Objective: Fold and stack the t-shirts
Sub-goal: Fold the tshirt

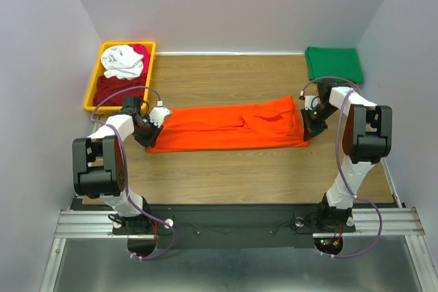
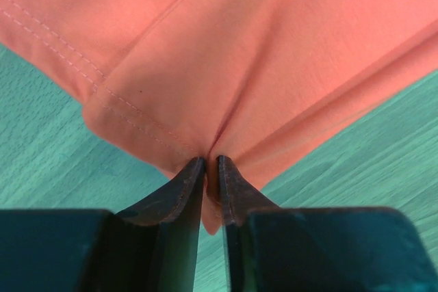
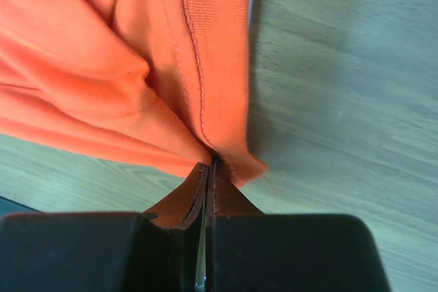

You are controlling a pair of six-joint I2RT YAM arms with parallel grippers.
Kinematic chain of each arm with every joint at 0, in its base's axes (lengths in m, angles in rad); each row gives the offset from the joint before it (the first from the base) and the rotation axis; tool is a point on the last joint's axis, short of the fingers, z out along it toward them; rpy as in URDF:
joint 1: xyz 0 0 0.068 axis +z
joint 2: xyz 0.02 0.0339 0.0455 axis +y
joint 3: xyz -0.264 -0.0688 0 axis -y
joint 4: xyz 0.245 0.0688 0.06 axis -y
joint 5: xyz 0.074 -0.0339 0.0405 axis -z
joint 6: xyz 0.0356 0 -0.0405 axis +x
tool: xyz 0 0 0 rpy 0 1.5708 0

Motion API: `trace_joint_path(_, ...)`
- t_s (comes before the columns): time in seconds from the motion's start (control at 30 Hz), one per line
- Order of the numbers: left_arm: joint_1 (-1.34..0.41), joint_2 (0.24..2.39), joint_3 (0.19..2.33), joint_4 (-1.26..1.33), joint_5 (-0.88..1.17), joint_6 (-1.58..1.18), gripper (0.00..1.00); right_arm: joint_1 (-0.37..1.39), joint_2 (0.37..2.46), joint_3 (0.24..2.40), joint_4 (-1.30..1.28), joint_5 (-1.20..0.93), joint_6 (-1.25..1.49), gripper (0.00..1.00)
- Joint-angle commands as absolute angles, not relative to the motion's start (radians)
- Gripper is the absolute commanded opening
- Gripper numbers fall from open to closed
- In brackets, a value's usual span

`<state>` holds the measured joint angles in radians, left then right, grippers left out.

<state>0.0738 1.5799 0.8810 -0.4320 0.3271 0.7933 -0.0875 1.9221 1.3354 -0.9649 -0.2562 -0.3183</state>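
The orange t-shirt (image 1: 233, 126) is soft, matt knit cloth with stitched hems, and the green t-shirt (image 1: 334, 63) looks equally matt. The table (image 1: 239, 176) is smooth wood grain with a faint sheen; the yellow bin (image 1: 127, 44) is glossy plastic, the rail (image 1: 82, 222) brushed metal.

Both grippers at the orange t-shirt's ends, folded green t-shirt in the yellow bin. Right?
Wrong on the green t-shirt: it lies folded at the far right corner of the table, outside the yellow bin, as the top external view shows. The left gripper and right gripper are indeed at the orange t-shirt ends.
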Motion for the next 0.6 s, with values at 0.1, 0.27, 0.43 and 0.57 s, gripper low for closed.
trace_joint_path(0.1, 0.057, 1.579, 0.755, -0.540, 0.276, 0.919, 0.37, -0.060, 1.944, 1.290, -0.927, -0.144, -0.371, 0.00)
trace_joint_path(0.27, 0.057, 1.497, 0.761, -0.624, 0.354, 0.960, 0.50, -0.060, 1.889, 1.342, -1.003, -0.205, -0.413, 0.16)
trace_joint_path(0.43, 0.057, 1.450, 0.877, -0.705, 0.451, 0.959, 0.54, -0.060, 1.847, 1.474, -1.075, -0.297, -0.422, 0.35)
trace_joint_path(0.57, 0.057, 1.471, 1.009, -0.732, 0.498, 0.936, 0.55, -0.057, 1.879, 1.581, -1.080, -0.379, -0.399, 0.35)
